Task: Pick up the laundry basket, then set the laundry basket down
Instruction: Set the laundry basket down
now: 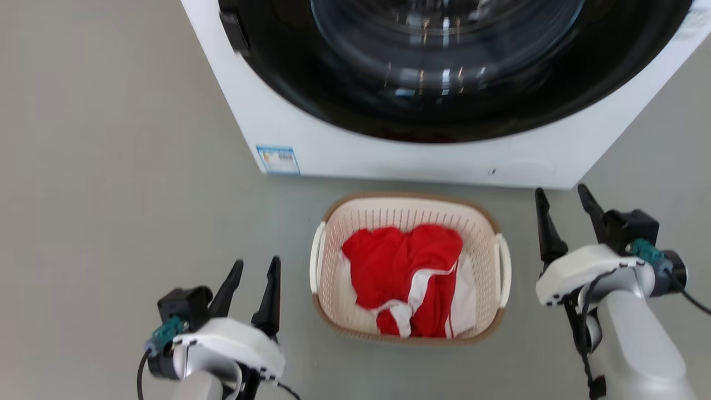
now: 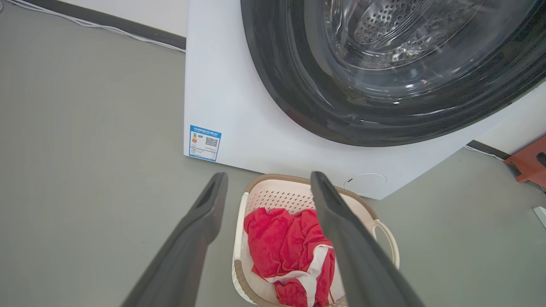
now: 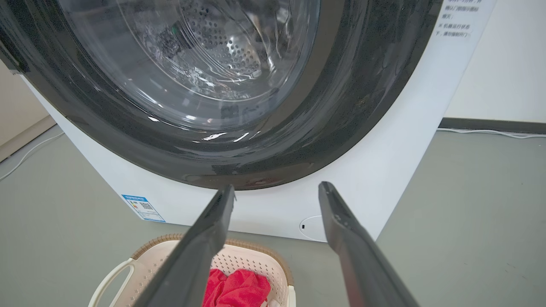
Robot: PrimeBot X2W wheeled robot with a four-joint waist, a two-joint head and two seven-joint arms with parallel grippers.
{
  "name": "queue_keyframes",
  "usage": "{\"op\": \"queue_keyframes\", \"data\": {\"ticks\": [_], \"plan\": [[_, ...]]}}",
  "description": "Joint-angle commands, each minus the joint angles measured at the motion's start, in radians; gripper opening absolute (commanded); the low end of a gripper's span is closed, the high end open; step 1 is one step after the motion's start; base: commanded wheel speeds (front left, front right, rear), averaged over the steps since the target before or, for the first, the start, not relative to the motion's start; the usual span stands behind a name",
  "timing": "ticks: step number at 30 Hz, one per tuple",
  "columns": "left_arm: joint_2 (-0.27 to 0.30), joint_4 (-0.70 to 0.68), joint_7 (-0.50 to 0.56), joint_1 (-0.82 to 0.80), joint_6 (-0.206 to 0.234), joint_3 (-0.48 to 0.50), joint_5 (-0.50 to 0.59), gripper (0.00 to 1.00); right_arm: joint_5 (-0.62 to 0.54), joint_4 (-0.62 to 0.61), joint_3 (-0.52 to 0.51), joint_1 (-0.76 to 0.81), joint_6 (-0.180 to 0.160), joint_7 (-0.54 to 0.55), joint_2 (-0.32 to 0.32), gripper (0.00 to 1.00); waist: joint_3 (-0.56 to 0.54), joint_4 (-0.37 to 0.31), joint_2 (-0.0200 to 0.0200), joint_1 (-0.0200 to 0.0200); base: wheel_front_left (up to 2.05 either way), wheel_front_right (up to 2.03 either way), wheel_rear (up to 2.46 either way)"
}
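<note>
The laundry basket [image 1: 408, 214] is cream-white and perforated, with a brown rim and white loop handles on both sides. It stands on the grey floor just in front of the washing machine and holds red and white clothes [image 1: 408, 275]. My left gripper [image 1: 256, 265] hovers open to the basket's left, apart from it. Open too, my right gripper [image 1: 562, 196] is off the basket's right side, further back. The left wrist view shows the basket [image 2: 279, 196] between and beyond the fingers. The basket's [image 3: 249, 260] far end lies low in the right wrist view.
A large white washing machine [image 1: 389, 155] with a round dark glass door [image 1: 444, 61] rises right behind the basket. Grey floor [image 1: 111, 166] spreads to both sides. A white cable [image 2: 106, 30] runs along the wall, and a red-brown object [image 2: 529, 162] sits at the far right.
</note>
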Motion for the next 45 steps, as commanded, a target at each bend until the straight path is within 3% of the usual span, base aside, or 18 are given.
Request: {"op": "queue_keyframes", "data": {"ticks": [1,10,22,34,45], "plan": [[0.015,-0.017,-0.005,0.022,0.010,0.038,0.013,1.00,0.004,-0.041,0.033,0.029,0.002,-0.010,0.010,1.00,-0.098,-0.024,-0.0001,0.0000,0.00,0.00,0.00],[0.015,-0.025,-0.005,0.120,0.019,0.078,0.041,1.00,0.027,-0.136,0.055,0.155,0.002,-0.010,0.010,1.00,-0.213,-0.062,-0.0001,0.0000,0.00,0.00,0.00],[0.015,-0.047,-0.005,0.186,0.021,0.113,0.057,1.00,0.024,-0.250,0.031,0.300,0.002,-0.010,0.010,1.00,-0.282,-0.108,-0.0001,0.0000,0.00,0.00,0.00],[0.015,-0.101,-0.005,0.261,0.027,0.185,0.051,1.00,0.045,-0.315,0.050,0.403,0.002,-0.010,0.010,1.00,-0.321,-0.153,-0.0001,0.0000,0.00,0.00,0.00],[0.015,-0.139,-0.005,0.285,0.039,0.183,0.035,1.00,0.047,-0.334,0.046,0.447,0.002,-0.010,0.010,1.00,-0.334,-0.157,-0.0001,0.0000,0.00,0.00,0.00]]}}
